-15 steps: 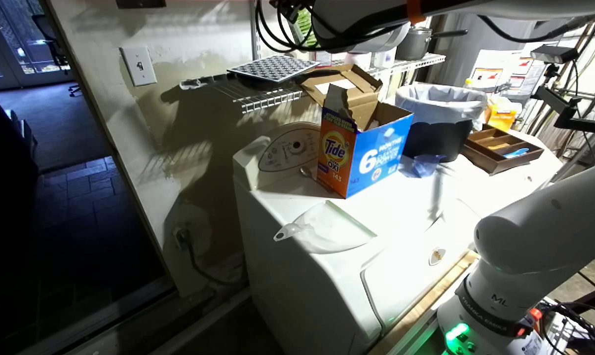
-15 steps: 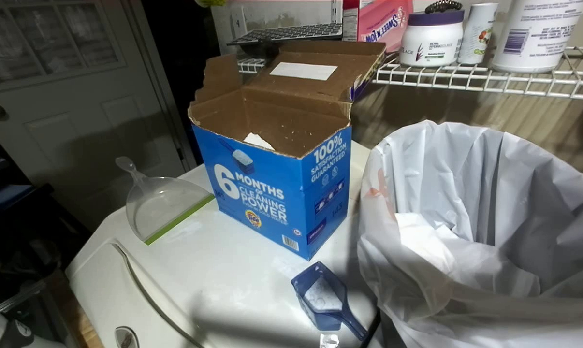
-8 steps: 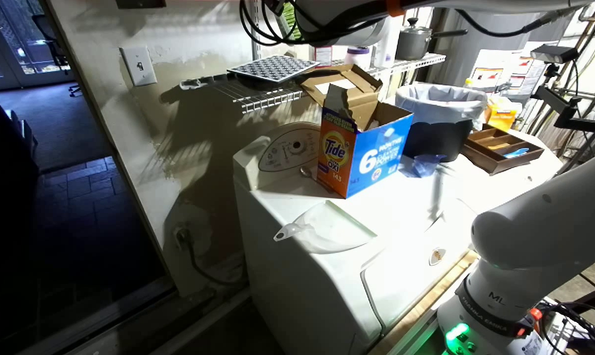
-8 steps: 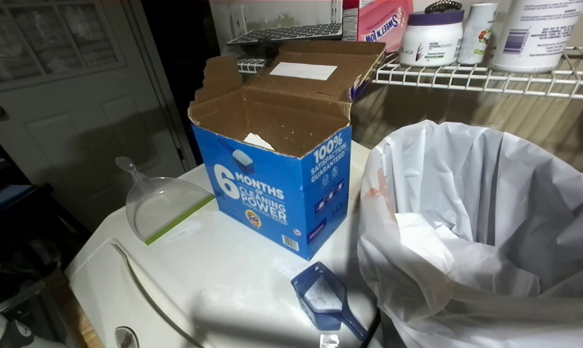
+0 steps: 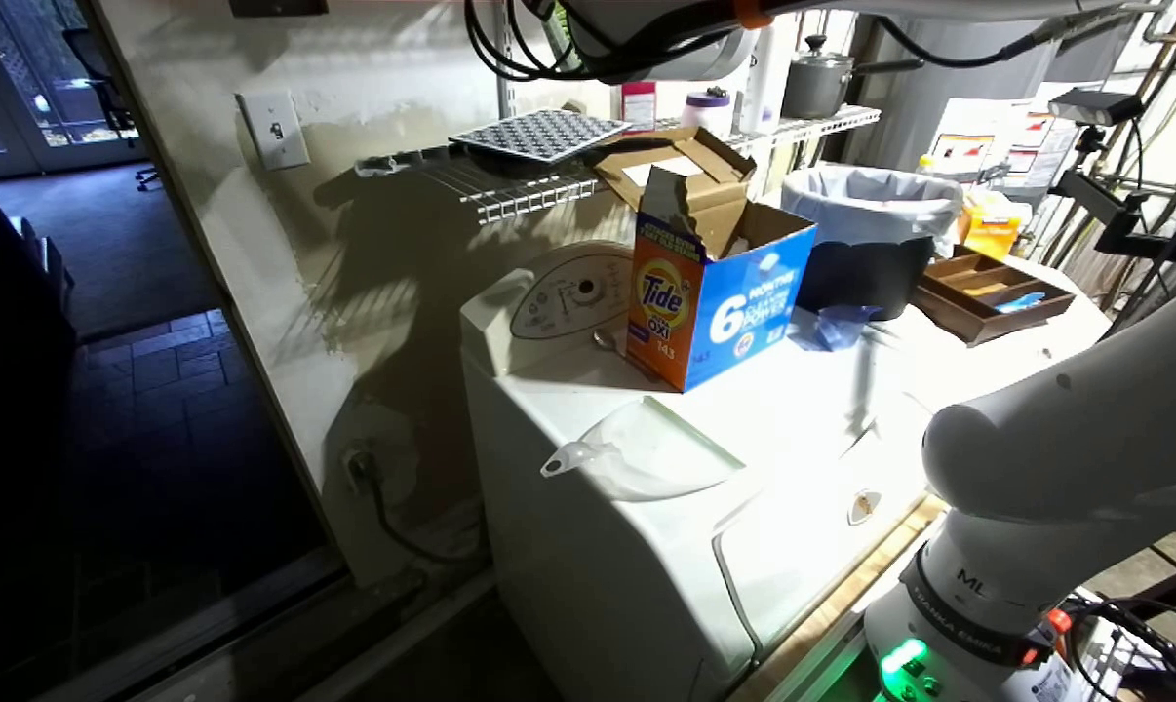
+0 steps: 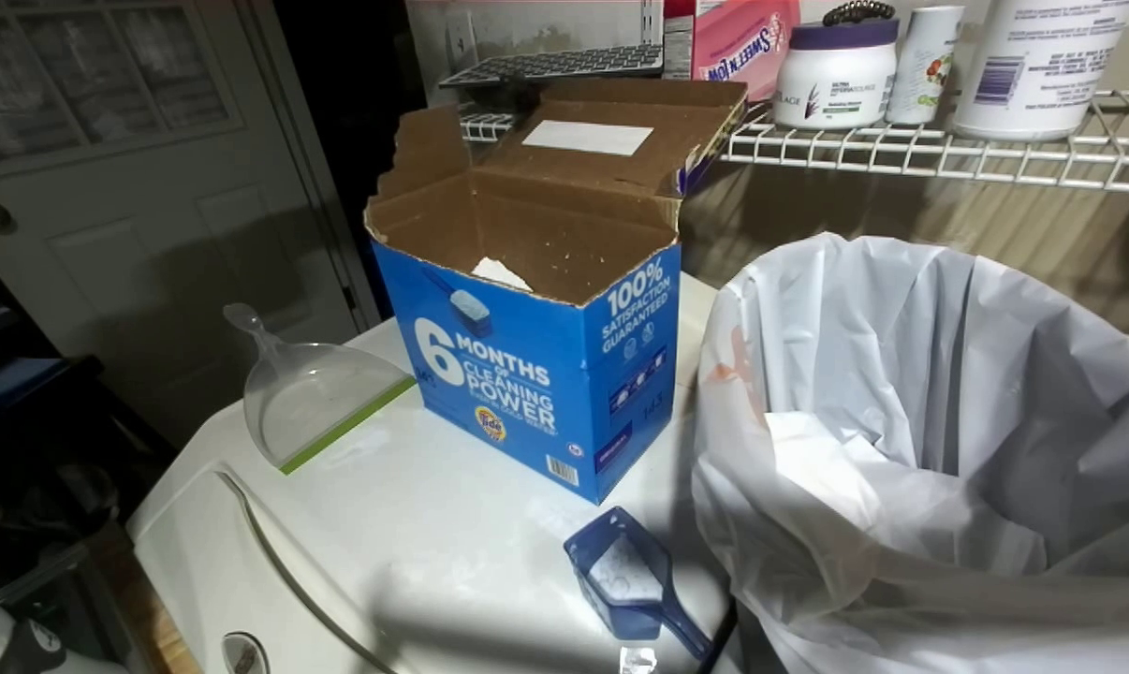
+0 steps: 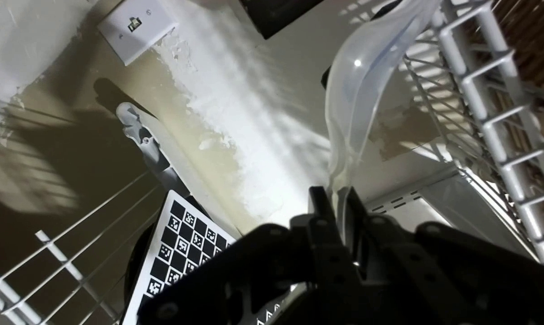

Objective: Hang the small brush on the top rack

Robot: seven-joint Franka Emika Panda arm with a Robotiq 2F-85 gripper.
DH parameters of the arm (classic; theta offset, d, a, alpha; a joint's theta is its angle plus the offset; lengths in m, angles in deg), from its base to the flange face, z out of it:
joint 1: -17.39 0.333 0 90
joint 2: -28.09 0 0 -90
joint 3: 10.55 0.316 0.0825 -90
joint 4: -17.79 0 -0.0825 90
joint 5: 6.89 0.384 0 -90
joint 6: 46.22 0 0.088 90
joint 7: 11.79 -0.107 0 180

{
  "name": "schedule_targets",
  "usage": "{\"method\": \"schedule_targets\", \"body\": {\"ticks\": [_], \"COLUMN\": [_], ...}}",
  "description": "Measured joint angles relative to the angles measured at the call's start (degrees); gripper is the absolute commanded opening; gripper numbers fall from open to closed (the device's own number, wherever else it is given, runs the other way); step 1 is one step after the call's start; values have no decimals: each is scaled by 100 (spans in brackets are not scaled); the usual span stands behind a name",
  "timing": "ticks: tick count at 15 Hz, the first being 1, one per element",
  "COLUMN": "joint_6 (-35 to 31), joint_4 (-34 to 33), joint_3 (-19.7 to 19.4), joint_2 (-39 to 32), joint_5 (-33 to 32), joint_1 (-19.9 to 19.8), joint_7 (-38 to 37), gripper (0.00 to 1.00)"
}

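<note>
wrist view: my pincer (image 7: 337, 195) pinches the small brush (image 7: 357, 85); i should hook its tip on the top wire rack (image 7: 492, 106) before loosening.

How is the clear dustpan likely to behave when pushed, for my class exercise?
The clear dustpan is probably stiff and light: its thin-looking body holds its shape. It may slide readily, lying on the smooth-looking white appliance. Pushed outward, it might tip off, since its handle juts past the edge.
</note>
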Motion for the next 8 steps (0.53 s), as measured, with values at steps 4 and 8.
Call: {"method": "schedule_targets", "body": {"ticks": [4,8], "joint_6": [-24,-110], "joint_4": [-120,-231], "joint_3": [466,984], "joint_2": [0,-1], "joint_5": [-6,-6], "joint_1": [-571,-1111], "joint_7": [0,0], "gripper": [3,3]}}
